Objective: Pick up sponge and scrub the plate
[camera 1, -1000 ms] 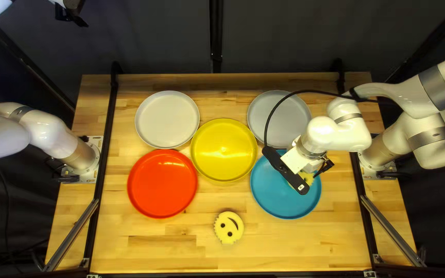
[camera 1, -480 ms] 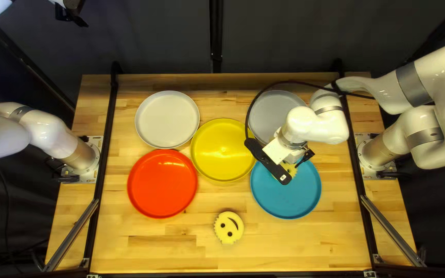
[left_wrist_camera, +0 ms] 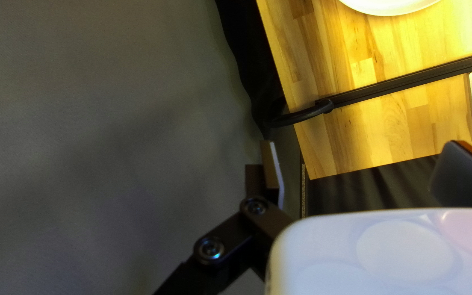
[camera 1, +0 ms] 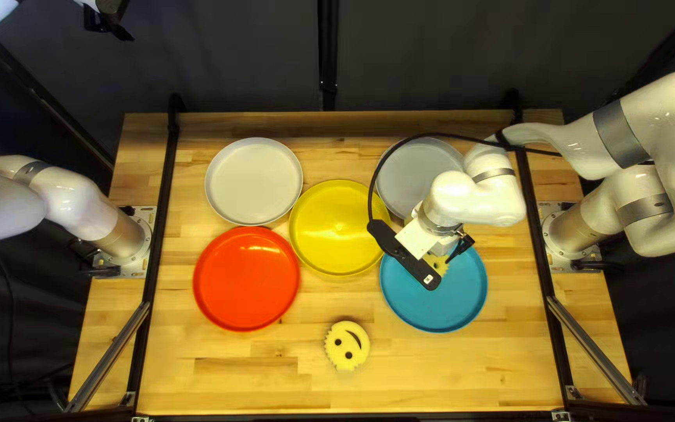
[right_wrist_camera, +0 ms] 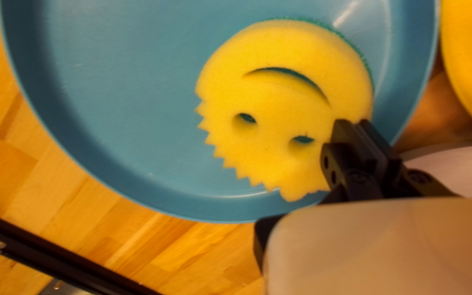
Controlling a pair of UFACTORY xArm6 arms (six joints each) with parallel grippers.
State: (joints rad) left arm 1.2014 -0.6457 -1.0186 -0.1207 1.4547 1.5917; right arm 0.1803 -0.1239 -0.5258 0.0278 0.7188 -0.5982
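Left gripper [camera 1: 108,22]: up high over the far side, fingers spread wide, nothing between them!
White plate [camera 1: 253,176]: sat at the far left, just beyond the red plate [camera 1: 246,279].
Yellow plate [camera 1: 339,223]: held the middle of the table.
Second sponge [camera 1: 347,345]: lay near the table's near edge, smiley face up.
Grey plate [camera 1: 409,173]: was beyond the blue one, a cable looping across it.
Blue plate [camera 1: 439,309]: had the action — a sponge [right_wrist_camera: 279,104] inside, towards its far rim, yellow face up.
Right gripper [camera 1: 459,247]: over that plate — and its close-set fingers pinched the sponge's edge!
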